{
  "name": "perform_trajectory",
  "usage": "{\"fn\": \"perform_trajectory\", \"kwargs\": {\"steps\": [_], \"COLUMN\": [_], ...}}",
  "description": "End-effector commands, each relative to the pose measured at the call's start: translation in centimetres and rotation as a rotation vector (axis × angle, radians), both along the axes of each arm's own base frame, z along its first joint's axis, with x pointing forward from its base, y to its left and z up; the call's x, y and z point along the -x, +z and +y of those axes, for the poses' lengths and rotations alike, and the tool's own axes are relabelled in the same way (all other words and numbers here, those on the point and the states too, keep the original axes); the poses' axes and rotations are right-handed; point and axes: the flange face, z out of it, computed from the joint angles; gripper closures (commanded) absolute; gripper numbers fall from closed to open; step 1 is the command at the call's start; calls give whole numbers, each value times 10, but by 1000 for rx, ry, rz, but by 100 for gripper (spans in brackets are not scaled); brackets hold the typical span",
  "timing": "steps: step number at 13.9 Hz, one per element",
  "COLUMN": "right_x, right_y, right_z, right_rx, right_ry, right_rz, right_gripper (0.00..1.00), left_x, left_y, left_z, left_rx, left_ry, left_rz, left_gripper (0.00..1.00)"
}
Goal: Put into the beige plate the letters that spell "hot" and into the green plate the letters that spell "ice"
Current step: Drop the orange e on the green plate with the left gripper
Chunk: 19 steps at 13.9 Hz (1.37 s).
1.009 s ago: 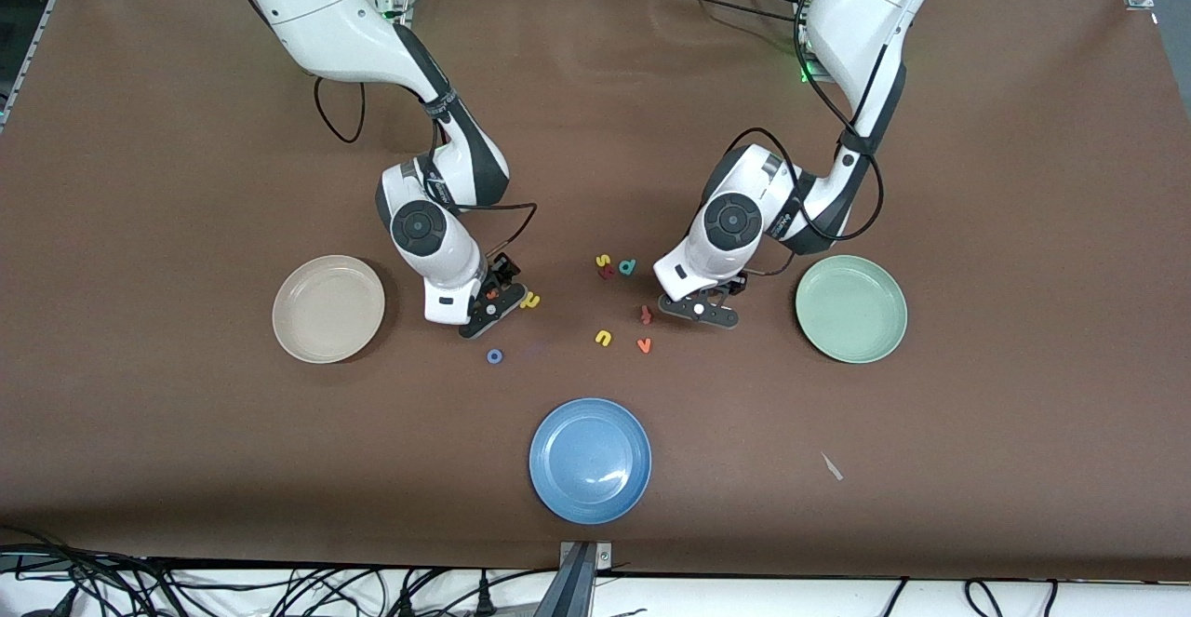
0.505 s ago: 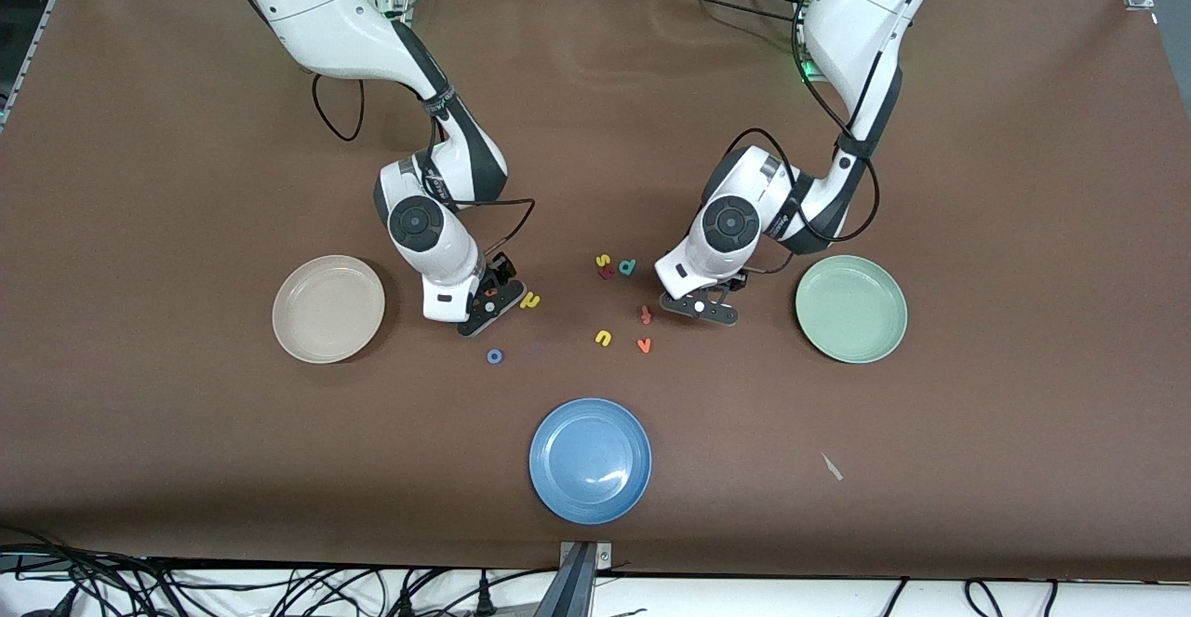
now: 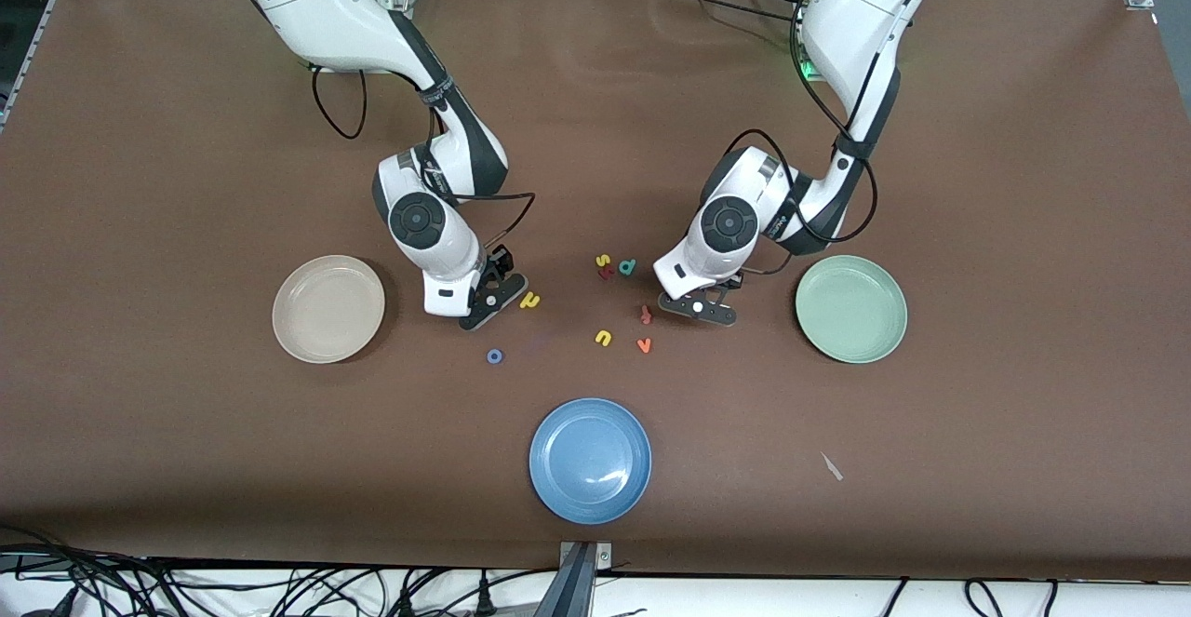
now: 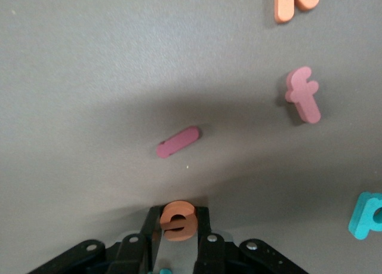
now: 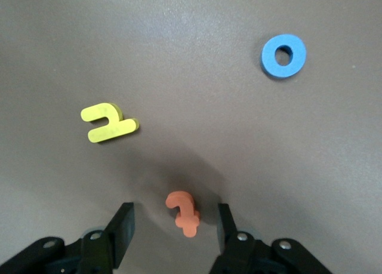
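Two grippers work low over the bench (image 3: 186, 133). Left gripper (image 4: 177, 241) is clamped on the orange "e" (image 4: 178, 220); right gripper (image 5: 175, 226) stands open astride the orange "t" (image 5: 182, 212) lying flat.

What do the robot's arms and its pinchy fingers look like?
Both arms are glossy white with dark grey joints. Each wrist has a round dark grey cap with a small circle in the middle. Thin black cables loop along both arms. The left gripper and the right gripper are black, with flat black fingers and small silver screws on the black body above them.
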Motion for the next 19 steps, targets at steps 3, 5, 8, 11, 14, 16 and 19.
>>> {"fn": "perform_trajectory", "kwargs": {"steps": [3, 5, 8, 11, 14, 16, 19], "right_x": [8, 8, 10, 10, 10, 9, 7], "right_y": [6, 5, -1, -1, -5, -5, -10], "right_z": [-1, -2, -1, -1, -2, -1, -1], "right_rx": [4, 8, 10, 8, 12, 9, 3], "right_ry": [25, 28, 31, 32, 43, 42, 31], "right_rz": [2, 4, 6, 5, 8, -1, -16], "right_gripper": [40, 43, 46, 51, 61, 68, 85], "left_x": [-26, -51, -66, -76, -74, -73, -55], "left_y": [68, 79, 70, 49, 48, 53, 70], "left_z": [46, 106, 163, 217, 211, 195, 134], "left_rx": [-63, -80, -75, -61, -61, -45, -1], "left_ry": [-29, -115, -173, -187, -195, -208, -200], "left_rz": [-23, -17, 13, 52, 57, 48, 56], "left_gripper": [90, 88, 86, 75, 0, 0, 0]}}
